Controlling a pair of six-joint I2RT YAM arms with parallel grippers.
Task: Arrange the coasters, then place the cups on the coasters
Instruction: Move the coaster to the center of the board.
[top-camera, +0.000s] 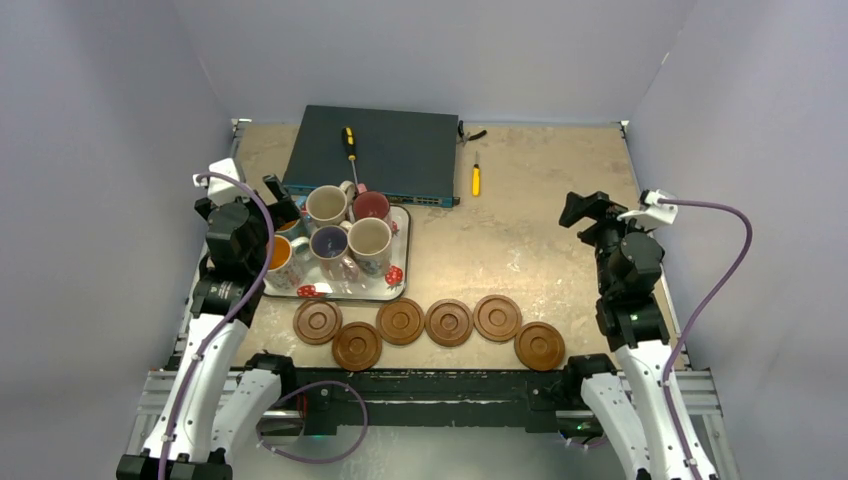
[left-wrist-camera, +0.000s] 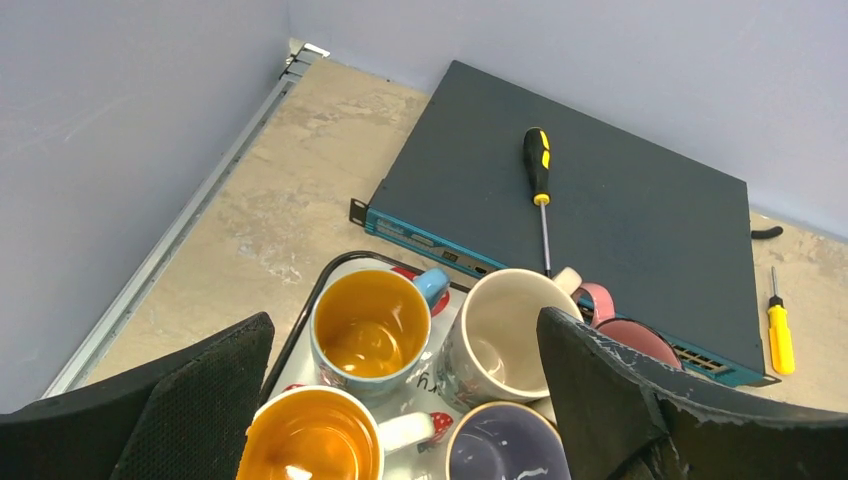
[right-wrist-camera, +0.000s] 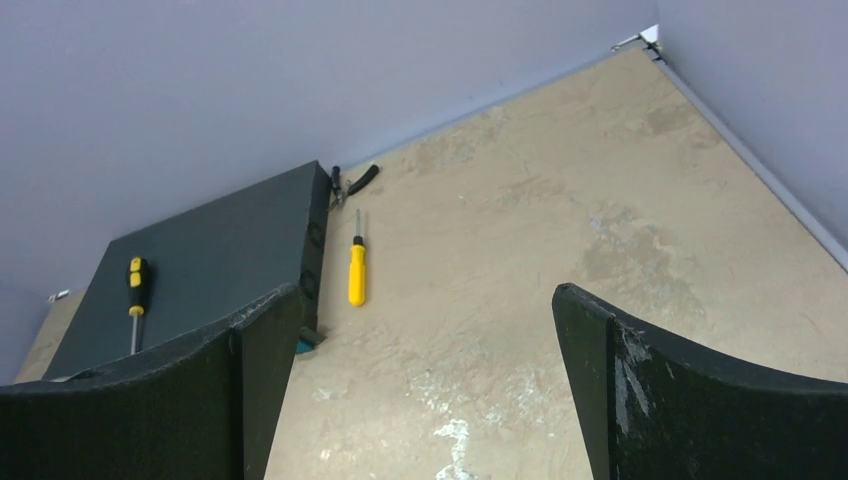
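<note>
Coasters (top-camera: 449, 322) sit in a loose row along the table's (top-camera: 520, 230) near edge, seemingly arranged. All cups (top-camera: 369, 244) wait on the tray (top-camera: 395, 290) at the left. My left gripper (left-wrist-camera: 405, 395) and right gripper (right-wrist-camera: 425, 390) gape, empty.

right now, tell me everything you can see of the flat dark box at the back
The flat dark box is a low rectangular case, metal by its look, with a matte slate top and a teal front face holding small ports and a mounting ear at the corner. It lies flat at the far side of the table, front facing the near edge. A black-and-yellow screwdriver rests on top. The white tray of mugs sits just in front; whether they touch is unclear.
</note>
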